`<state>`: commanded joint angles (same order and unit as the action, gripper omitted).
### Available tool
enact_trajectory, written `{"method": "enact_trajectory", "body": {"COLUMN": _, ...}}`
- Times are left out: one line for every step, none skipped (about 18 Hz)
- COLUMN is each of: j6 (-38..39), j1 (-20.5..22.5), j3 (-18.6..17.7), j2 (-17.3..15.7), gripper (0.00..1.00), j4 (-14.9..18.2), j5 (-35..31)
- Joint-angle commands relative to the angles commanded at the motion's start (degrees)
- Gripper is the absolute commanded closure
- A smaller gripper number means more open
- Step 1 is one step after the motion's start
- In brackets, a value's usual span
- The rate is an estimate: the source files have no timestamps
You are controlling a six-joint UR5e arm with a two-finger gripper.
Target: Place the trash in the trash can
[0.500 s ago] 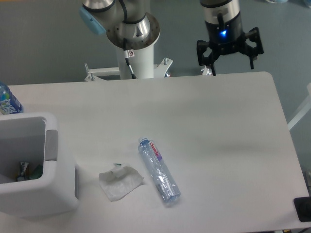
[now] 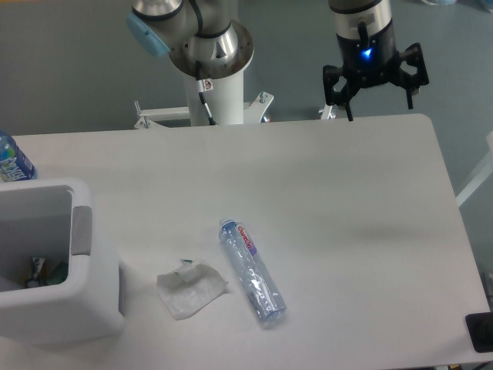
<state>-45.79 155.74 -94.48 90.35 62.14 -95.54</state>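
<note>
- The gripper (image 2: 375, 91) hangs above the table's (image 2: 347, 200) far edge, fingers spread wide, holding nothing.
- The slim bottle (image 2: 253, 271) lies on its side near the front, well apart from it.
- The crumpled tissue (image 2: 190, 289) lies just left of the bottle.
- The white trash can (image 2: 65, 304) stands at the left edge.
- A blue-labelled bottle (image 2: 12, 160) stands behind it.

the surface (image 2: 339, 193) is lying bare across its right and middle. the tissue (image 2: 190, 288) and the slim bottle (image 2: 253, 270) are lying near each other at front centre, open from above. the trash can (image 2: 77, 308) is standing at the left edge, mouth unobstructed. the arm's base (image 2: 212, 69) is standing behind the far edge.
</note>
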Motion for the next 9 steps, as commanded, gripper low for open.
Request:
{"method": "enact_trajectory", "body": {"j6": 0.3, "j1": -0.1, "j3": 0.0, "j2": 0.4, "gripper": 0.0, "j4": -0.1, "j5": 0.8}}
{"method": "enact_trajectory", "body": {"j6": 0.4, "j1": -0.4, "j3": -0.2, "j2": 1.0, "gripper": 0.0, "j4": -0.1, "j5": 1.9}}
{"method": "enact_trajectory", "body": {"j6": 0.4, "j1": -0.4, "j3": -0.3, "j2": 1.5, "gripper": 0.0, "j4": -0.2, "j5": 3.2}}
{"method": "enact_trajectory", "body": {"j6": 0.4, "j1": -0.7, "j3": -0.6, "j2": 1.9, "gripper": 0.0, "j4": -0.8, "j5": 4.7}}
{"method": "enact_trajectory", "body": {"j6": 0.4, "j1": -0.8, "j3": -1.7, "j2": 2.1, "gripper": 0.0, "j4": -2.2, "j5": 5.8}}
{"method": "enact_trajectory", "body": {"j6": 1.1, "j1": -1.3, "j3": -2.5, "j2": 2.0, "gripper": 0.0, "j4": -4.1, "j5": 6.8}}
{"method": "enact_trajectory", "body": {"j6": 2.4, "j1": -2.5, "j3": -3.2, "j2": 2.2, "gripper": 0.0, "j4": -5.7, "j5": 7.5}}
{"method": "enact_trajectory", "body": {"j6": 3.7, "j1": -4.2, "j3": -3.5, "j2": 2.6, "gripper": 0.0, "j4": -6.5, "j5": 7.7}}
{"method": "enact_trajectory", "body": {"j6": 4.0, "j1": -6.0, "j3": -3.4, "j2": 3.3, "gripper": 0.0, "j4": -6.5, "j5": 7.7}}
